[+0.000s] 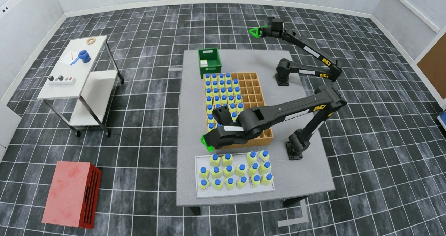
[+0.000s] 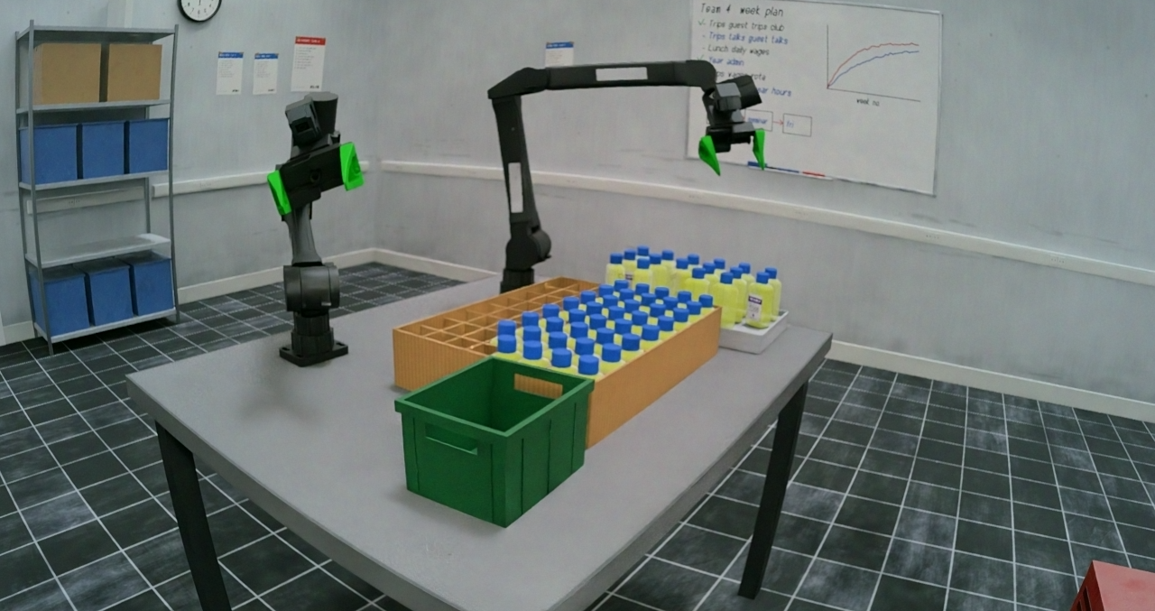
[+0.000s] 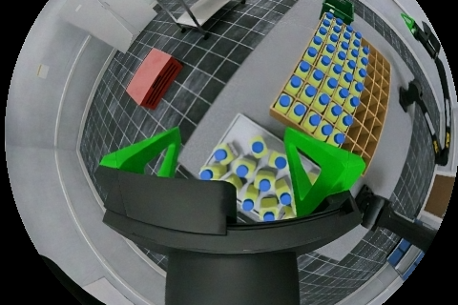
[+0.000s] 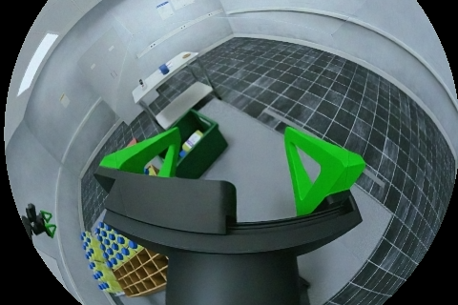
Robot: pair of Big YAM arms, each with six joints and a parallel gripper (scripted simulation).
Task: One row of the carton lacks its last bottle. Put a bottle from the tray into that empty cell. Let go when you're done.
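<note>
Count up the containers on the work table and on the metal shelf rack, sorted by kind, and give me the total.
Bottle carton: 1
White tray: 1
Green crate: 1
Brown boxes: 2
Blue bins: 6
Total: 11

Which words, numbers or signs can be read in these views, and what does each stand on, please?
"Team 4 week plan": heading on the whiteboard.
"Lunch daily wages": a list line there.
"week no": under the whiteboard's graph.
Other whiteboard lines are partly hidden or unclear.
Too small to read: the wall posters, the bottle labels and the yellow stickers on the arms.
</note>
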